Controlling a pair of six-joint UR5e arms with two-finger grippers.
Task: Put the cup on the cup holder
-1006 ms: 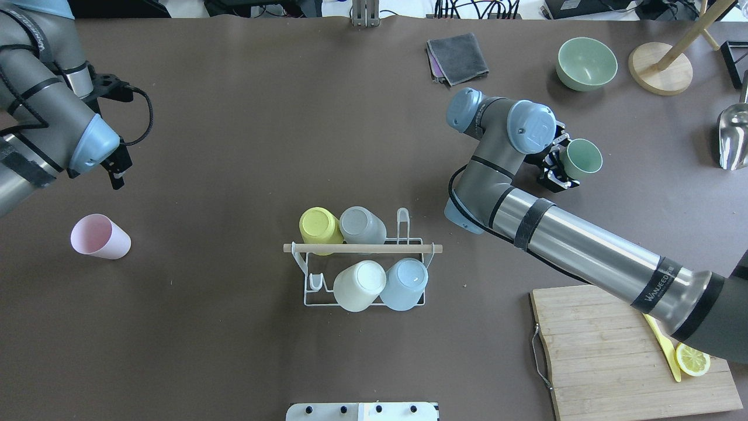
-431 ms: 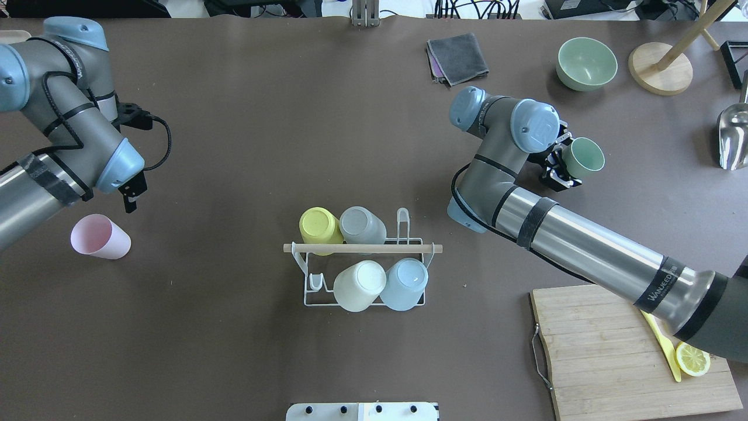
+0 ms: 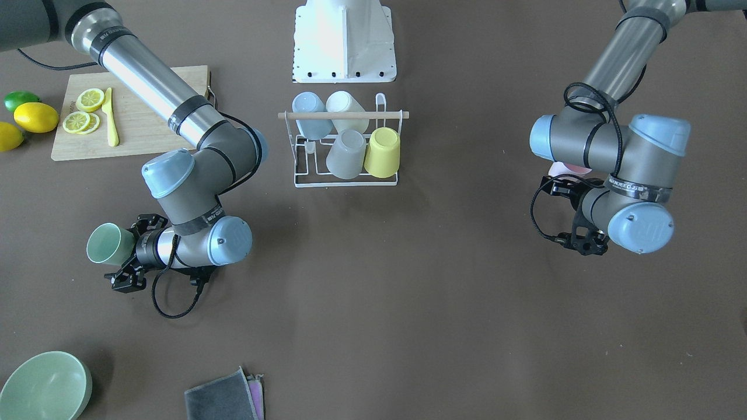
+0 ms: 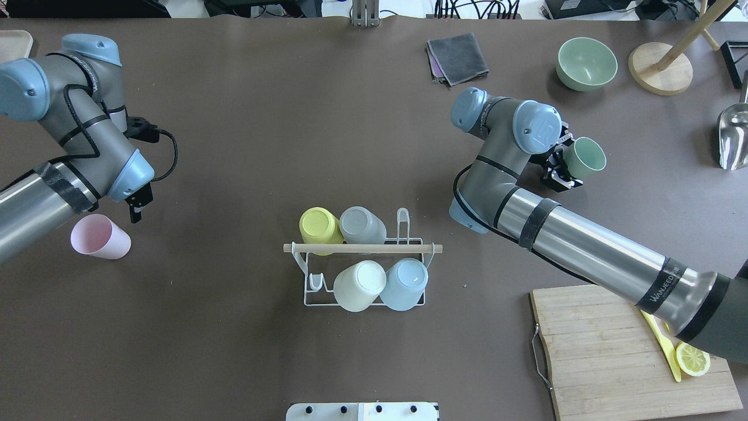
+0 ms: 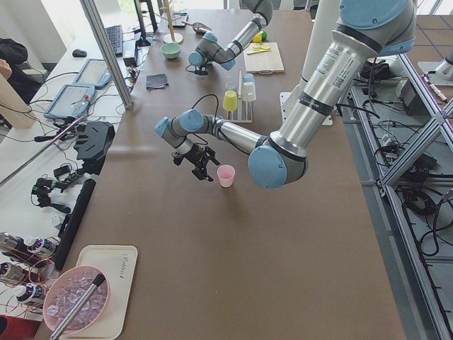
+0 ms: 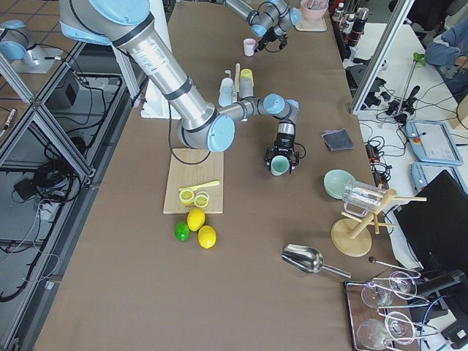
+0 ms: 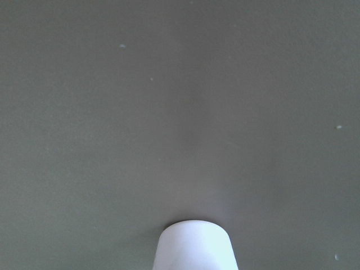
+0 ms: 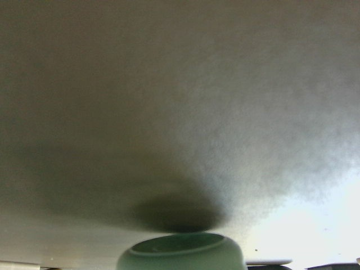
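The white wire cup holder (image 4: 310, 301) with a wooden rod (image 3: 344, 115) stands mid-table and carries yellow (image 4: 318, 225), grey (image 4: 361, 224), cream (image 4: 357, 285) and light-blue (image 4: 404, 282) cups upside down on its pegs. My right gripper (image 4: 560, 168) is closing around a green cup (image 4: 584, 158); the cup also shows in the front view (image 3: 108, 244). My left gripper (image 4: 138, 206) is open and empty, just beyond and right of a pink cup (image 4: 99, 236) that stands upright on the table.
A wooden cutting board (image 4: 619, 356) with a yellow knife and lemon slice lies at the near right. A green bowl (image 4: 586, 63), a folded grey cloth (image 4: 457, 57), a wooden stand (image 4: 660, 67) and a metal scoop (image 4: 733, 137) lie at the far right.
My left arm has swung in toward the pink cup, bringing its gripper close beside it. My right gripper has shifted slightly with the green cup in it.
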